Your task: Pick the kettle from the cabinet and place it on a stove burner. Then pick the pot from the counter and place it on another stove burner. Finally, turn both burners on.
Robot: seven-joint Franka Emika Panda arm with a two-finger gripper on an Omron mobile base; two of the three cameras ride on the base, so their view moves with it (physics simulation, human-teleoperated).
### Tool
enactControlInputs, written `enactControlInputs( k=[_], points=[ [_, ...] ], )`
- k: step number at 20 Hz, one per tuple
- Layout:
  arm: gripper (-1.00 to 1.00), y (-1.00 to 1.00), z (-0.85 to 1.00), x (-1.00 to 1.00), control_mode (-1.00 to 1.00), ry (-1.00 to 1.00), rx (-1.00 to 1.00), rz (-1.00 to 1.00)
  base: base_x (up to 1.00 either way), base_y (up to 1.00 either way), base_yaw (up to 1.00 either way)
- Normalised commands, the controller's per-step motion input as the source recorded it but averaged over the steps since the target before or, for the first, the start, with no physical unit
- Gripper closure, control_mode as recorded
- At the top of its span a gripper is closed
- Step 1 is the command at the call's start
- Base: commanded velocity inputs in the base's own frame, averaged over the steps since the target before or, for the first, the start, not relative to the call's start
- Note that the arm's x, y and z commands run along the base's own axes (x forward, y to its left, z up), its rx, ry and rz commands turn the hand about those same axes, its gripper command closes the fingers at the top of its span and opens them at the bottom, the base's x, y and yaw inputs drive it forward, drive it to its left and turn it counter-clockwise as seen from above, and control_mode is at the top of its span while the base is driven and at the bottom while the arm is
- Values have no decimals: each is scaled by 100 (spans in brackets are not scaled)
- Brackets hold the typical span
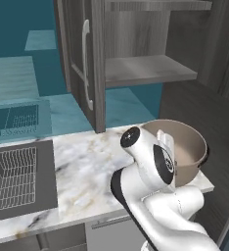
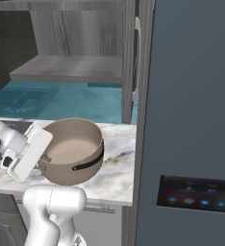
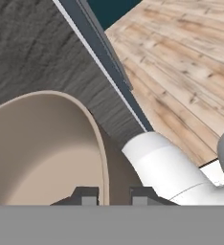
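Pot (image 1: 185,147) time is what this looks like to us. From the left base view, our gripper (image 1: 168,142) is down at the near rim of the big tan pot, which sits on the marble counter (image 1: 82,166). Above and beyond the hand, the cabinet (image 1: 136,44) stands open and its grey shelf (image 1: 146,68) has nothing on it. We see no kettle there, so we think the kettle part is done and the pot part is now in hand.

From the right base view, the white hand leans against the left side of the pot (image 2: 73,149), with the gripper (image 2: 46,157) right at the rim. One dark side handle (image 2: 88,165) shows on the pot's front, away from our fingers. The pot sits flat on the counter (image 2: 117,144).

In the hand view, our two dark finger tips sit close together, one on each side of the pot's thin rim (image 3: 102,158). The gripper (image 3: 112,196) seems pinched on that rim, with the cream inside of the pot (image 3: 37,153) next to the left tip.

Next, we think we need to lift the pot straight up, keep it level, and carry it to a free burner.
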Motion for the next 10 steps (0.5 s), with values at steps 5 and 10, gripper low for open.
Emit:
enactControlInputs(
  k=[5,10],
  points=[
    [100,-9,19,-34,-100,-7,0,0,0,0,0],
    [100,-7,11,-30,-100,-7,0,0,0,0,0]
  ],
)
